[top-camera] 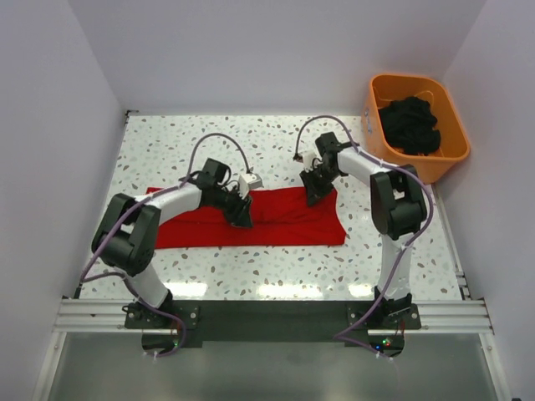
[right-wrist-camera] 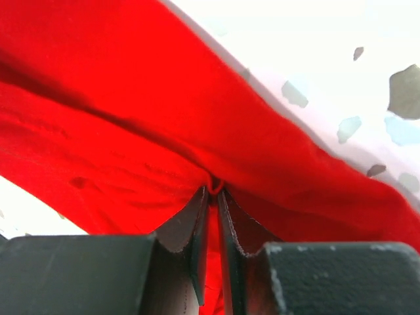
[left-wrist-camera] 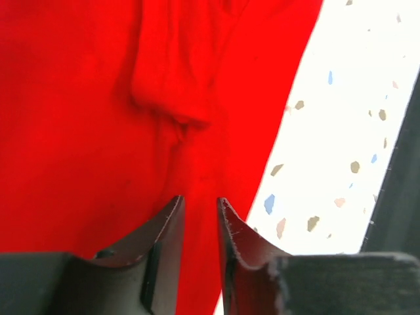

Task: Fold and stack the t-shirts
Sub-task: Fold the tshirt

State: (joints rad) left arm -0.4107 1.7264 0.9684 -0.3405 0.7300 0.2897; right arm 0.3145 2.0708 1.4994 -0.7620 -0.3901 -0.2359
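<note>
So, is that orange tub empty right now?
No, a heap of black clothing lies inside the orange tub.

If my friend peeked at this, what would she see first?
The bright red t-shirt, lying in a long strip across the middle of the speckled table. The right end effector pinches its cloth near the far edge. Then the orange tub in the far right corner, with dark clothes heaped inside.
</note>
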